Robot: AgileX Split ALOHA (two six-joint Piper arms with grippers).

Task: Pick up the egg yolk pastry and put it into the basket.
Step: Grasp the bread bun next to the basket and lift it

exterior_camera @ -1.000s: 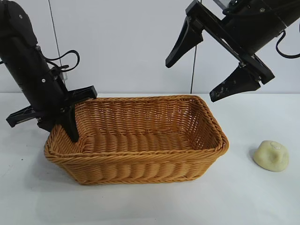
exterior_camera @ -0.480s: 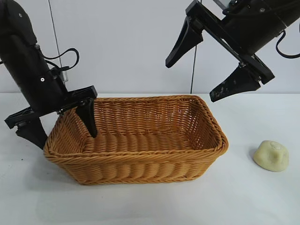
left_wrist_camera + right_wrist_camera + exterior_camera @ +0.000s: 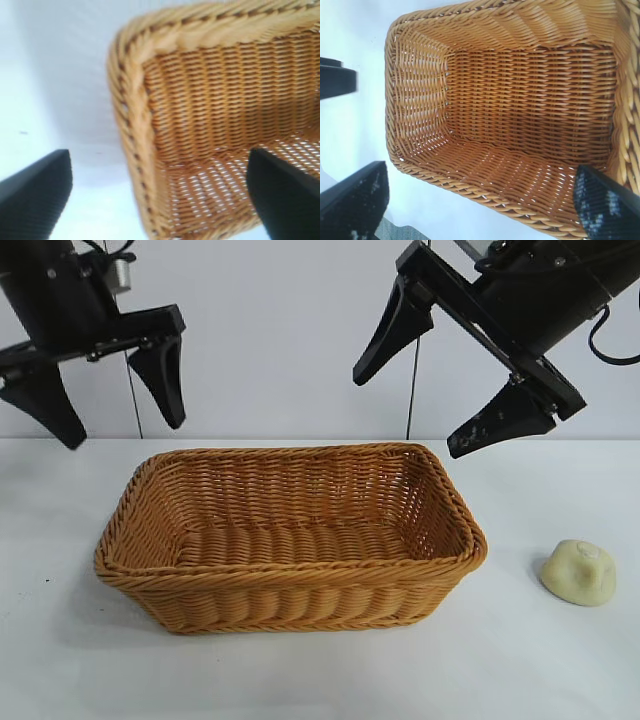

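**Both tools open and empty; pastry on the counter outside the basket**

Left tool hangs above the left end of the basket, jaws spread wide and holding nothing. We note that it has risen clear of the basket since the earlier exterior pictures, where one finger reached down inside the left wall; its jaws, narrow a second ago, now stand fully apart. In the left wrist view its two dark fingers frame the basket's corner, one finger over the white counter and the other over the woven floor, neither touching the wicker.

We find the right tool high above the right half of the basket, tilted downward, its jaws also wide open and empty. Its position matches the earlier pictures. In the right wrist view its scuffed fingers bracket the basket from above, and the interior shows only bare weave.

We record the egg yolk pastry lying on the counter to the right of the basket, well apart from its right wall and touched by neither tool. It is a pale cream-yellow rounded lump with a shallow dimple on top. It sits below and to the right of the right tool's lower finger, with clear air between them.

The basket stands upright at mid-counter, golden-brown, with sloping sides and a braided rim.
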